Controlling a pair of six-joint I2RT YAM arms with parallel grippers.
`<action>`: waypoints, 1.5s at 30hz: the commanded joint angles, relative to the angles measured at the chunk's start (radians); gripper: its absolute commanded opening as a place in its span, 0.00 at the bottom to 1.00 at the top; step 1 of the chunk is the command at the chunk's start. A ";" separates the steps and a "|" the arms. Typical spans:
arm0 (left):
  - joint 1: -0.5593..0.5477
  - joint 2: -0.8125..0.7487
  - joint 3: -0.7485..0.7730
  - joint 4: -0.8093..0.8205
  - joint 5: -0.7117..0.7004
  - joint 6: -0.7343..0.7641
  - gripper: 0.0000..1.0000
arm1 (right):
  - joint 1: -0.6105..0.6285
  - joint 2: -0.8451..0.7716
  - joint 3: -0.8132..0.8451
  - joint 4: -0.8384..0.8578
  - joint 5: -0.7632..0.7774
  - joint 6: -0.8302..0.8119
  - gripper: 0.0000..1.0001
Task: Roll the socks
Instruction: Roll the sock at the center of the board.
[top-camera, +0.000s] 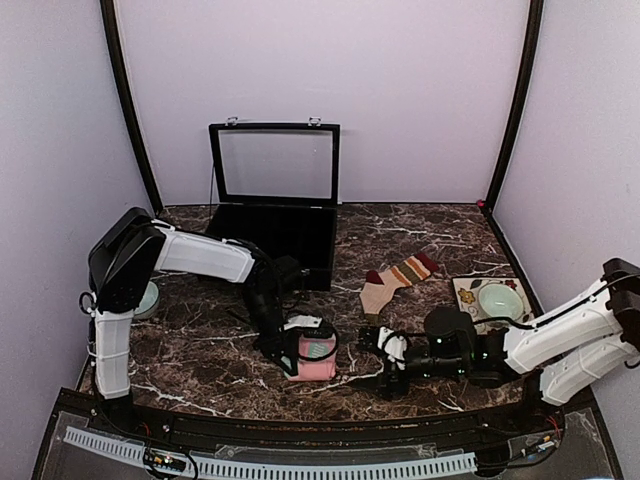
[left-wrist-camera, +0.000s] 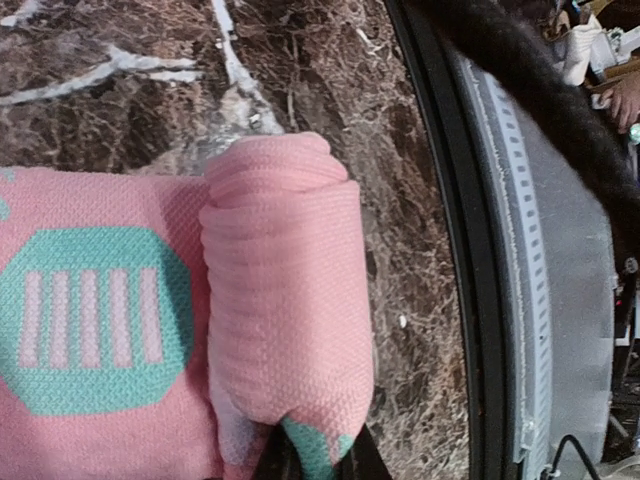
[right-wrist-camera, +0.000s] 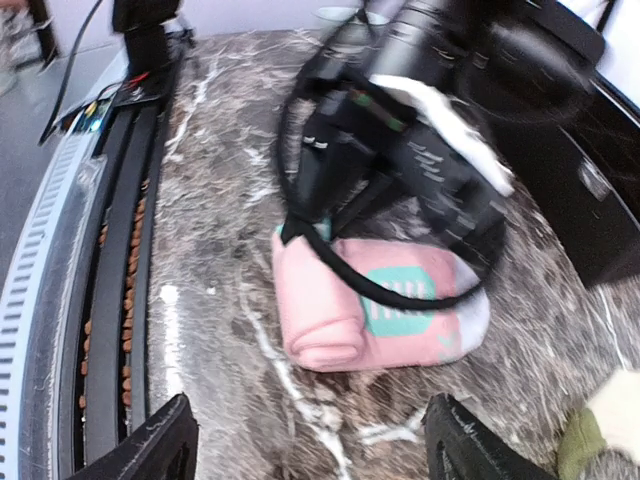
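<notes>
The pink sock (top-camera: 316, 356) with mint-teal patches lies on the marble table (top-camera: 200, 360), one end rolled into a fat tube (left-wrist-camera: 285, 300) beside its flat part (left-wrist-camera: 90, 320). My left gripper (top-camera: 296, 346) is shut on the near end of that roll; in the left wrist view only its dark fingertips (left-wrist-camera: 375, 462) show under the fabric. My right gripper (top-camera: 378, 362) stands open just right of the sock, apart from it, its fingers (right-wrist-camera: 150, 445) wide with bare table between them. The tan striped sock (top-camera: 398, 278) lies flat farther back right, and its edge (right-wrist-camera: 600, 425) shows in the right wrist view.
An open black case (top-camera: 275, 215) stands at the back centre. A pale bowl (top-camera: 148, 298) sits behind the left arm. A patterned mat with a bowl (top-camera: 498, 298) lies at the right. A black rail and a white ribbed strip (top-camera: 300, 462) run along the near edge.
</notes>
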 joint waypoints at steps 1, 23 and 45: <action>-0.020 0.217 -0.083 -0.192 -0.275 -0.002 0.00 | 0.109 0.079 0.086 -0.052 0.125 -0.118 0.76; 0.005 0.233 -0.070 -0.148 -0.299 -0.070 0.00 | 0.167 0.120 0.154 -0.142 0.319 -0.099 0.45; 0.081 0.289 0.048 -0.104 -0.200 -0.219 0.00 | 0.344 0.159 0.249 -0.113 0.931 0.055 0.99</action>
